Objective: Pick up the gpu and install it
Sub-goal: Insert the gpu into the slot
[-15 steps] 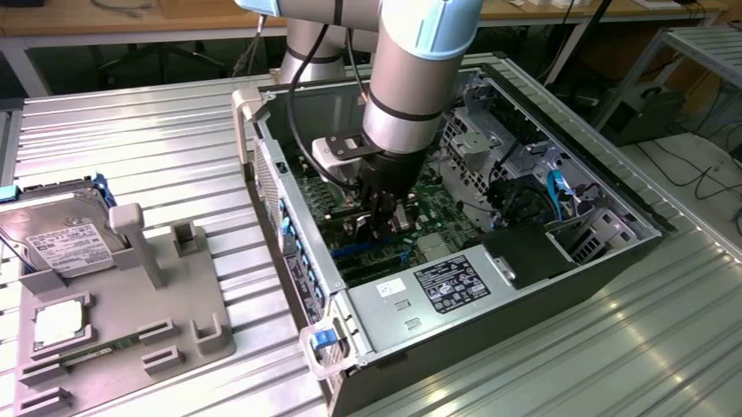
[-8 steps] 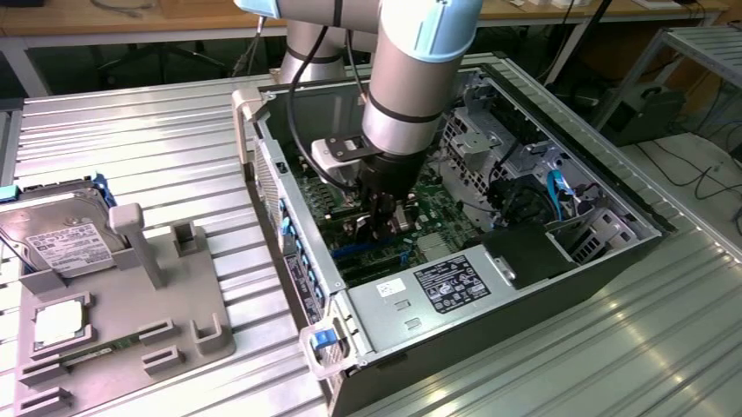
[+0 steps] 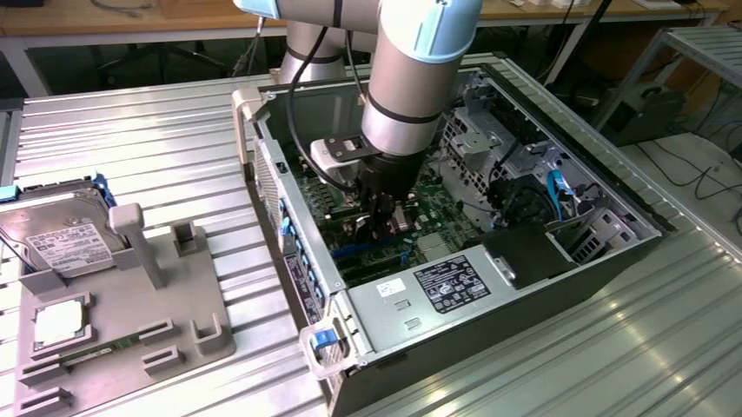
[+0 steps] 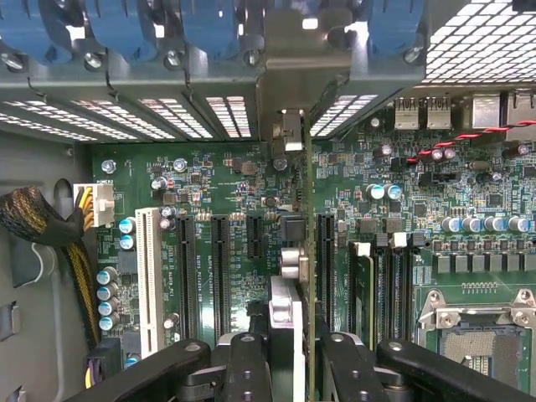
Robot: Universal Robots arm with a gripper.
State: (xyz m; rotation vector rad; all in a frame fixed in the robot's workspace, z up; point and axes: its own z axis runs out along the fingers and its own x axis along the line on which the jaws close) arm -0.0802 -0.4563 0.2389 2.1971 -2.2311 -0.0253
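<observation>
gripper [image 4: 289, 352] clamped on gpu [image 4: 306, 251] | I held it edge-on above motherboard [image 4: 209, 193] slots | so it could seat in open case [image 3: 626, 204]

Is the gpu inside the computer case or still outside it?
Inside. The gripper holds the gpu edge-on above the motherboard, its bracket at the rear slots.

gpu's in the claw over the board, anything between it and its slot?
Nothing visible. The claw holds the gpu edge-on inside the open case, its bracket up at the rear slot openings. The black slots beside it on the motherboard look bare.
</observation>
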